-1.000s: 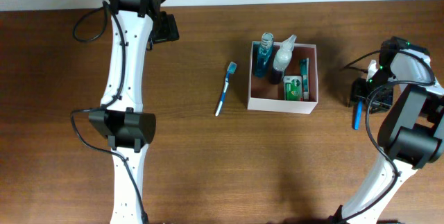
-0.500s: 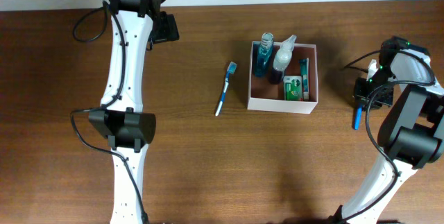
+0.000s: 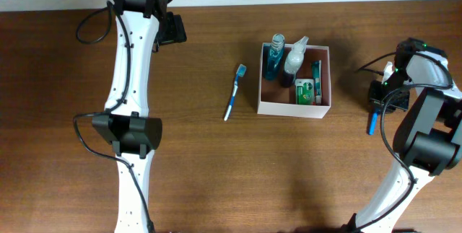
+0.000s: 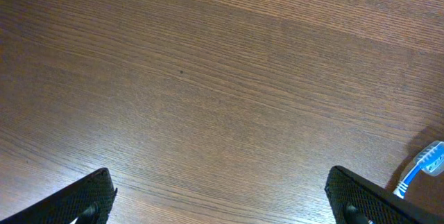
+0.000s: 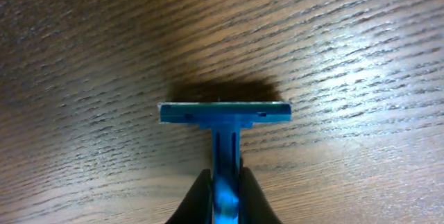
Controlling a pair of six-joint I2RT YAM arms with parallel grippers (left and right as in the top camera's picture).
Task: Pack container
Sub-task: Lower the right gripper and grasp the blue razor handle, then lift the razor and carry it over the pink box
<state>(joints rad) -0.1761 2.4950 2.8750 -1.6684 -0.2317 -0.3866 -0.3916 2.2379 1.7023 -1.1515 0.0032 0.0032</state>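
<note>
— What about the right end effector point(image 5: 225, 191)?
— Clamped on the handle of a blue razor point(image 5: 224, 113), over the counter point(image 5: 83, 57).
— And the left end effector point(image 4: 222, 200)?
— Fingers spread wide, holding nothing, with a toothbrush point(image 4: 420, 168) lying well below them.
— The container point(image 3: 292, 111)?
— Between both, nearer the right one.

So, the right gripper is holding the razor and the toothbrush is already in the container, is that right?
Not quite. The toothbrush is not in the container: the overhead view shows it lying on the table, left of the container. The rest holds: the right gripper is shut on the razor.
</note>
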